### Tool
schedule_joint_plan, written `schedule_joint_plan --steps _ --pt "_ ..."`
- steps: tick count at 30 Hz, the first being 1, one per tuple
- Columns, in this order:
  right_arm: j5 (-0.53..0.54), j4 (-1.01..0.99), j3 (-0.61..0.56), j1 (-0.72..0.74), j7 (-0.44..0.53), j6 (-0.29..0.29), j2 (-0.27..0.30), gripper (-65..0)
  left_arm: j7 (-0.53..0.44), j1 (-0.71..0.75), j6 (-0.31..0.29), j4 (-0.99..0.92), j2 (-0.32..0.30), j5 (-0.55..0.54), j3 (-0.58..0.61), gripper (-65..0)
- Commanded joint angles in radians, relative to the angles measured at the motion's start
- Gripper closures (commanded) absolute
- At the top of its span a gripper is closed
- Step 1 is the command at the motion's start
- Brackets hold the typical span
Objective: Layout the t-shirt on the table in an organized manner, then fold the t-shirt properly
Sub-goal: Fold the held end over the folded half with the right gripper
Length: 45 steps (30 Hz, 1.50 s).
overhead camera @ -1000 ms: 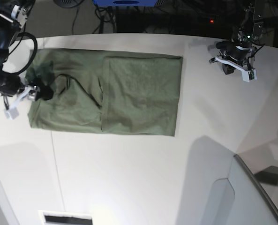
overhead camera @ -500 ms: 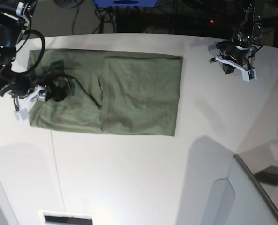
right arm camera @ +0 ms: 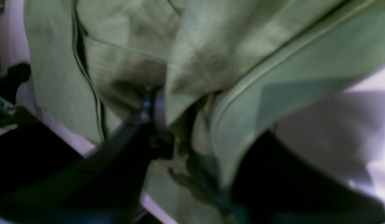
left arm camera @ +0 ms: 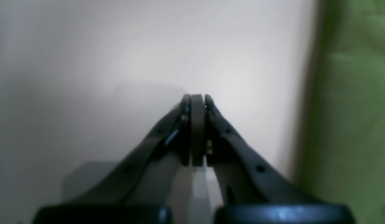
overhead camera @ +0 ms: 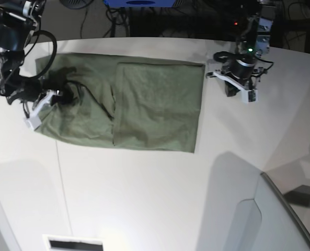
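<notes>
Your t-shirt (overhead camera: 139,107) lay on the far left part of the white table (overhead camera: 160,198), spread as a long olive rectangle with its right edge straight and a vertical fold line near its middle. Its left end was bunched and rumpled rather than flat.

Your right end effector (overhead camera: 58,97) sat at that rumpled left end. In the right wrist view its dark fingers (right arm camera: 155,115) were closing on a bunch of the green fabric (right arm camera: 211,62), with a hemmed edge of the cloth draped over and between them. So it was about to pinch the t-shirt, and the cloth around the fingers was gathered into folds. A strip of white table showed at the right side of that view.

Your left end effector (overhead camera: 237,86) hovered over bare table just beside the shirt's far right corner, apart from the cloth. In the left wrist view its fingers (left arm camera: 197,124) were pressed together with nothing between them, white table beneath, and the green edge of the shirt (left arm camera: 351,124) running along the right side.
</notes>
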Motion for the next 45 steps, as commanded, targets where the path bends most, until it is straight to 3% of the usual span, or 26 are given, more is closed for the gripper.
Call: schedule_joint_plan --steps 1,3,19,30,33,39,45 --pt "-0.082 -0.009 -0.007 -0.014 -0.07 -0.022 0.001 -5.0 0.063 0.002 -0.003 -0.017 0.014 0.012 0.0 0.0" --pt "-0.082 -0.009 -0.007 -0.014 -0.07 -0.022 0.001 0.0 0.063 -0.009 -0.003 -0.029 0.029 0.033 0.003 0.0" --pt "-0.082 0.073 -0.004 -0.005 -0.075 -0.022 0.038 0.0 0.065 -0.04 -0.003 -0.034 0.048 0.035 0.183 0.0" --pt "-0.078 0.379 -0.007 -0.025 -0.214 -0.022 0.018 0.0 0.066 -0.041 -0.003 -0.032 0.049 0.035 0.184 0.0" --pt "-0.082 0.442 -0.008 -0.025 -0.249 -0.022 0.001 0.0 0.066 -0.047 -0.003 -0.032 0.048 0.032 0.244 0.0" --pt "-0.082 0.568 -0.01 -0.026 -0.315 -0.109 -0.037 0.0 0.066 -0.078 -0.003 -0.034 0.049 0.032 0.368 0.0" --pt "-0.08 0.66 -0.103 -0.028 -0.34 -0.167 -0.091 0.0 0.066 -0.086 -0.003 -0.008 0.051 0.032 0.424 0.0"
